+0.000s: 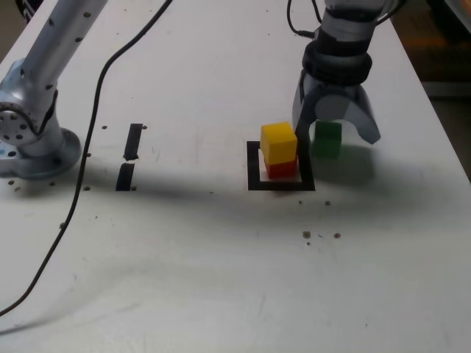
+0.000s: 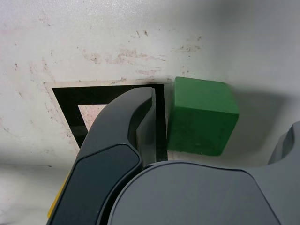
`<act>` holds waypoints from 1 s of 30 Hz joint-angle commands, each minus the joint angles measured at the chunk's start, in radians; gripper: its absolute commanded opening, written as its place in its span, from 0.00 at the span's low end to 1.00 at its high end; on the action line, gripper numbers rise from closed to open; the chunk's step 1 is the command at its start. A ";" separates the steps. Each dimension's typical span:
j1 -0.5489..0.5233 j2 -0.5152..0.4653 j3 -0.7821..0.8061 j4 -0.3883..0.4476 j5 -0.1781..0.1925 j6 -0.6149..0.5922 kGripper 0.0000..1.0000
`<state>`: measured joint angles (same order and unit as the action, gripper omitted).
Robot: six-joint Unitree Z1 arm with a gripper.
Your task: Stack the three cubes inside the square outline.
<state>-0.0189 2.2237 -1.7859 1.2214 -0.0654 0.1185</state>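
Green cube sits between the spread jaws.

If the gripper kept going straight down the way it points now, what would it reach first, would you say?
Most likely the green cube, which sits between the open fingers of the gripper; past it lies the table. Depth is hard to judge.

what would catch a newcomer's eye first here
The yellow cube stacked on the red cube inside the square outline, mid-table. At the exterior view's right of it, the hand hangs open around the green cube, which sits on the table outside the outline.
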 commanded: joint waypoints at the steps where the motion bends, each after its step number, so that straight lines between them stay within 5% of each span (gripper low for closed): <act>1: 0.002 0.007 0.004 -0.004 -0.005 0.003 0.92; 13: 0.005 0.016 0.011 -0.022 -0.024 0.010 0.78; 25: 0.005 0.018 -0.004 -0.060 -0.010 0.033 0.25; 30: 0.001 0.013 -0.023 -0.058 0.007 0.036 0.18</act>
<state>-0.0159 2.2407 -1.7960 1.1571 -0.0647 0.1544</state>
